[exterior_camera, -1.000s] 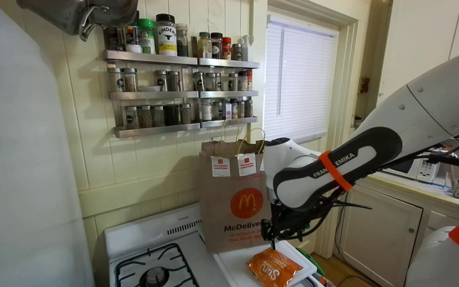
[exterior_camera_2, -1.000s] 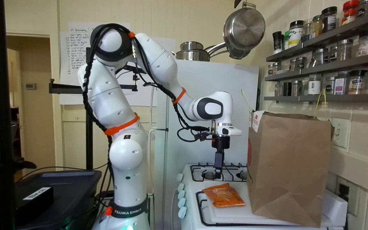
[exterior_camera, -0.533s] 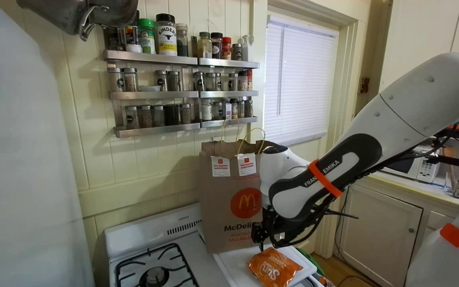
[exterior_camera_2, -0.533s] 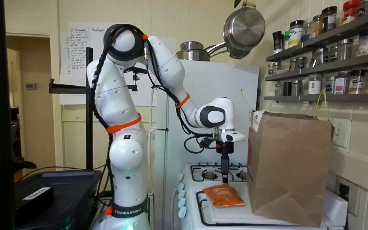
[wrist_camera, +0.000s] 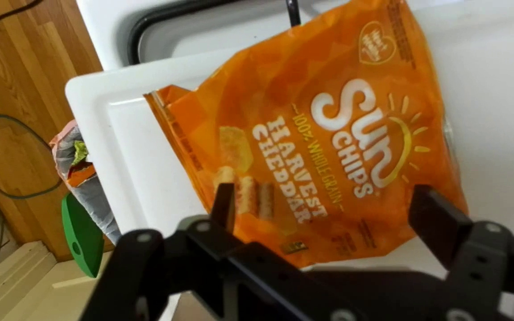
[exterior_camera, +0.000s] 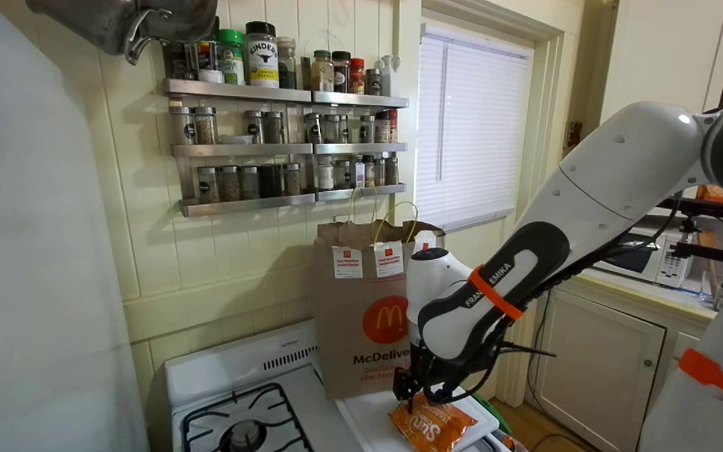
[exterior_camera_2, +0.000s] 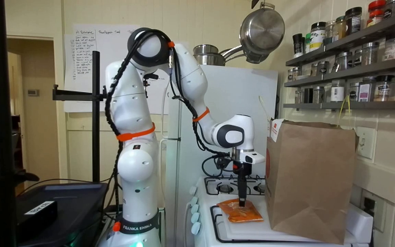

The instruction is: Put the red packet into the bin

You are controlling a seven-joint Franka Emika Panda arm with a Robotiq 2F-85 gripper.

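The red packet is an orange-red Sun Chips bag [wrist_camera: 283,169]. It lies flat on a white tray-like cover [wrist_camera: 150,174] on the stove, and shows in both exterior views [exterior_camera: 430,427] [exterior_camera_2: 240,214]. My gripper [wrist_camera: 324,191] is open and points down over the packet, its fingertips spread across one end of it. In both exterior views the gripper [exterior_camera: 410,402] [exterior_camera_2: 242,202] is low, at the packet; whether it touches cannot be told. What seems to be the bin, a grey liner [wrist_camera: 94,200] with wrappers in it, stands below the cover's edge, partly hidden.
A tall brown McDonald's paper bag [exterior_camera: 361,351] [exterior_camera_2: 310,178] stands beside the packet, close to the arm. Stove grates [exterior_camera: 242,420] lie near. A green piece [wrist_camera: 80,236] is by the liner. Spice shelves [exterior_camera: 242,150] hang on the wall.
My arm has come down and forward, bringing the gripper from above the packet to low at it. The packet and the paper bag have not moved.
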